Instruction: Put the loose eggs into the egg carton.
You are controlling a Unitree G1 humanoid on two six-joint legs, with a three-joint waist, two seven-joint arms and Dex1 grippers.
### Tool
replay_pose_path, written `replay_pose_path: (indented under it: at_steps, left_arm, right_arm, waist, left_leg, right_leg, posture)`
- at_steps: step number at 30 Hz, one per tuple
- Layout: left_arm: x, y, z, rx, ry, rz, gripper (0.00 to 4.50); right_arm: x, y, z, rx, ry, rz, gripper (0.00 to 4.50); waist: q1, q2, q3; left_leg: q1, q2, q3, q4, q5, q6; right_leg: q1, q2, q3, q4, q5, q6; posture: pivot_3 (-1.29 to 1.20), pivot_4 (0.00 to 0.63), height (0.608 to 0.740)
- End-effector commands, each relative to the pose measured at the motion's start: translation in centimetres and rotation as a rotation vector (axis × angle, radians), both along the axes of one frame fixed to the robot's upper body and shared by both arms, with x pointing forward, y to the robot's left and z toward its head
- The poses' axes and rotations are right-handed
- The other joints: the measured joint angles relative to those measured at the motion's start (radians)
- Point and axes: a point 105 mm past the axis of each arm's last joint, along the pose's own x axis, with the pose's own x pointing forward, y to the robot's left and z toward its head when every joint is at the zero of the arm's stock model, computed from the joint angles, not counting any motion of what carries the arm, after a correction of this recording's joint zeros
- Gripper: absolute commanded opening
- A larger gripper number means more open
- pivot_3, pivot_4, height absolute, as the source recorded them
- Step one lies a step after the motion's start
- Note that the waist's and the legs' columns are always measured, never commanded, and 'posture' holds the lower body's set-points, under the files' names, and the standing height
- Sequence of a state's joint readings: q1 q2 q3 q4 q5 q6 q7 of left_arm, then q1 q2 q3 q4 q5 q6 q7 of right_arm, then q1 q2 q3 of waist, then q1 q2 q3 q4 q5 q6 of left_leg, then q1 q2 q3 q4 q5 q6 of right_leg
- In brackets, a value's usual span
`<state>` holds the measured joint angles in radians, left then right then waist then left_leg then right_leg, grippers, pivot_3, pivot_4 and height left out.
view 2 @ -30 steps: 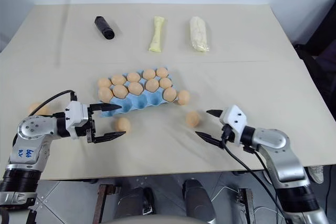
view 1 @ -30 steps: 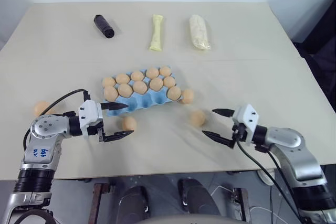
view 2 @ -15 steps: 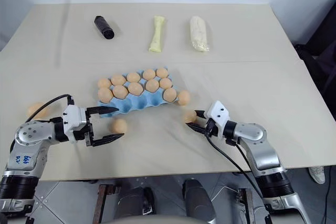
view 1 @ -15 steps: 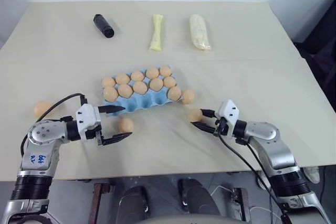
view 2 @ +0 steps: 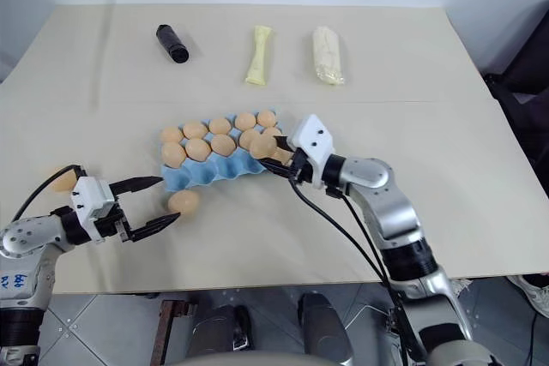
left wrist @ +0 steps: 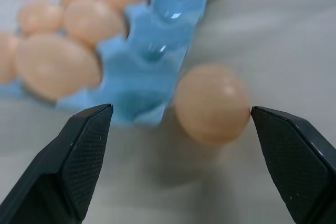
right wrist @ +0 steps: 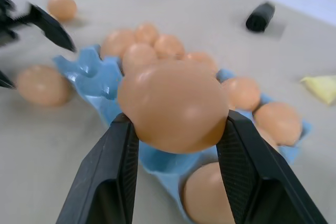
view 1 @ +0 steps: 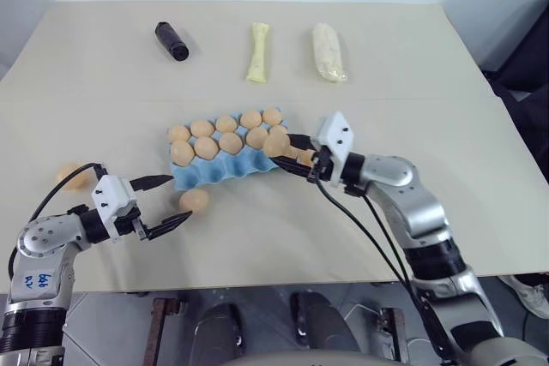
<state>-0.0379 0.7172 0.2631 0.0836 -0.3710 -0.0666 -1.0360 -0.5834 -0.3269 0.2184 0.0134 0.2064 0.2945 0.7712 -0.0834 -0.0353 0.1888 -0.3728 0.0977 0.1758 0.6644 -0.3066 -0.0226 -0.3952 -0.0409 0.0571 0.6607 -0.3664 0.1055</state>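
Carrying an egg (right wrist: 173, 106) clamped in your right gripper (view 2: 276, 153), you're over the carton's (view 2: 214, 173) near edge; empty cups lie just below. Lower, then release. Your left gripper (view 1: 159, 203) gapes around another egg (left wrist: 212, 103).

The right hand (view 1: 287, 153) grabbed an egg (view 1: 276, 145), carrying it over the carton (view 1: 225, 169).

The egg carton (view 1: 225, 169) sits mid-table with eggs in its far cups. One egg (view 1: 194, 201) lies just in front of its left end, another (view 1: 69, 176) well to its left. Behind it lie a cylinder (view 1: 171, 41) and two rolls (view 1: 256, 51) (view 1: 329, 51).
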Motion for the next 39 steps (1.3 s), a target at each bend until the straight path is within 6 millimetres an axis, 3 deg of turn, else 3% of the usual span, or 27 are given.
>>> replay_pose_path:
  at_steps: [1, 6, 9, 14, 18, 21, 24, 32, 39]
  left_arm:
    - [-0.1, 0.0, 1.5, -0.011, -0.065, 0.010, 4.50]
    - [-0.5, -0.6, 2.0, -0.039, -0.077, 0.007, 4.50]
    - [-0.8, -1.3, 2.4, -0.046, -0.078, -0.012, 4.50]
    - [-1.0, -2.7, 3.2, -0.047, -0.093, -0.070, 4.50]
    - [-1.0, -4.3, 4.2, -0.048, -0.112, -0.139, 4.50]
    - [-1.3, -5.4, 4.3, -0.028, -0.106, -0.200, 4.50]
    - [-1.7, -6.1, 3.6, -0.043, -0.024, -0.259, 4.50]
    - [-1.2, -5.8, 3.5, -0.032, -0.025, -0.259, 4.50]
    - [-1.1, -4.8, 3.5, -0.030, -0.049, -0.195, 4.50]
  right_arm:
    - [1.0, 0.4, 0.9, -0.001, -0.074, -0.022, 2.76]
    - [0.0, 1.2, 0.9, 0.023, -0.070, 0.050, 4.46]
    - [-1.2, 0.6, 1.1, 0.038, -0.072, 0.081, 4.46]
    - [-2.5, -2.8, 1.9, 0.071, -0.105, 0.041, 4.46]
    - [-3.1, -8.1, 1.7, 0.079, -0.107, -0.100, 4.46]
    - [-4.2, -11.9, 0.4, 0.057, -0.057, -0.188, 4.46]
    - [-5.3, -14.4, -2.0, -0.003, 0.011, -0.233, 4.46]
    - [-4.2, -14.0, -3.5, -0.032, 0.045, -0.183, 4.46]
    - [-0.6, -11.2, -4.2, -0.079, 0.052, -0.051, 4.46]
  waist:
    - [-0.002, 0.000, 0.000]
    - [-0.003, 0.000, 0.000]
    - [-0.003, 0.000, 0.000]
    - [0.000, 0.000, 0.000]
    - [0.006, 0.000, 0.000]
    - [0.010, 0.000, 0.000]
    - [0.007, 0.000, 0.000]
    - [-0.012, 0.000, 0.000]
    - [-0.013, 0.000, 0.000]
  left_leg:
    - [0.000, 0.000, 0.001, 0.000, 0.000, 0.000]
    - [-0.001, 0.002, 0.002, -0.001, -0.001, -0.001]
    - [-0.001, 0.002, 0.002, -0.001, -0.001, -0.002]
    - [-0.001, 0.002, 0.002, 0.000, -0.001, -0.002]
    - [-0.001, 0.001, 0.001, 0.000, -0.001, -0.001]
    - [0.000, -0.001, 0.001, -0.001, -0.002, -0.001]
    - [0.000, -0.002, 0.001, -0.001, -0.002, -0.001]
    - [0.004, 0.000, 0.004, -0.001, 0.001, -0.002]
    - [0.003, 0.000, 0.004, 0.000, 0.002, -0.001]
  right_leg:
    - [0.000, 0.000, 0.000, 0.000, 0.000, 0.000]
    - [-0.002, -0.001, -0.001, 0.000, 0.000, 0.000]
    - [-0.002, -0.001, -0.001, 0.000, 0.000, 0.000]
    - [-0.001, -0.001, -0.001, 0.000, 0.000, 0.000]
    - [0.000, 0.000, -0.001, -0.001, 0.000, 0.000]
    - [0.001, 0.000, -0.001, -0.002, 0.000, 0.000]
    - [0.001, 0.001, -0.001, -0.003, 0.000, 0.000]
    - [0.002, 0.004, 0.002, -0.002, 0.002, -0.002]
    - [0.002, 0.004, 0.002, -0.002, 0.003, -0.001]
  posture:
    - [0.00, 0.150, 0.740]
    - [0.00, 0.150, 0.740]
    - [0.00, 0.150, 0.740]
    - [0.00, 0.150, 0.740]
    - [0.00, 0.150, 0.740]
    - [0.00, 0.150, 0.740]
    - [0.00, 0.150, 0.740]
    - [0.00, 0.150, 0.740]
    - [0.00, 0.150, 0.740]
